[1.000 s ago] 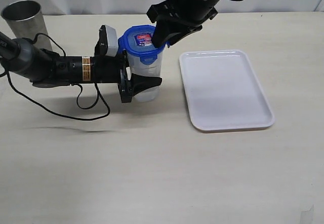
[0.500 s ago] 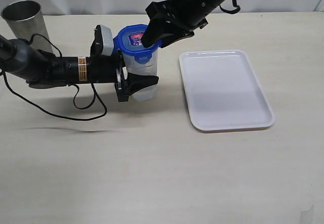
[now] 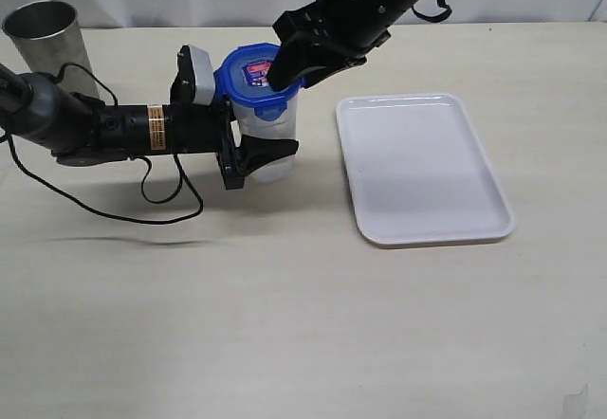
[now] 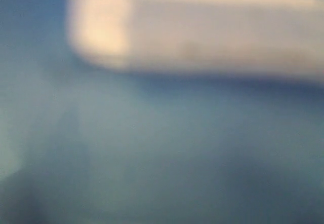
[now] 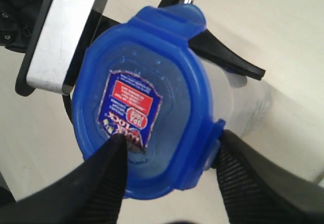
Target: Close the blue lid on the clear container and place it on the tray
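Two changes over the last second. First, the right gripper (image 3: 289,70) spreads its jaws wider. They now stand apart over the small round bright-blue plastic lid (image 3: 254,80), one fingertip over the sticker and the other just outside a snap tab, gripping nothing. The lid sits on top of the tall translucent plastic container (image 3: 275,125); cannot tell whether its tabs are snapped down. Second, the container has moved a little farther from the flat white rectangular plastic tray (image 3: 422,168). It is held just above the table near the tray's long edge on the left arm's side, not on the tray. Meanwhile the left gripper (image 3: 264,146) stays clamped round the container's side; its wrist view is pure blur. This reads as the lid released onto the mouth, with pressing it shut and the move onto the tray both pending.
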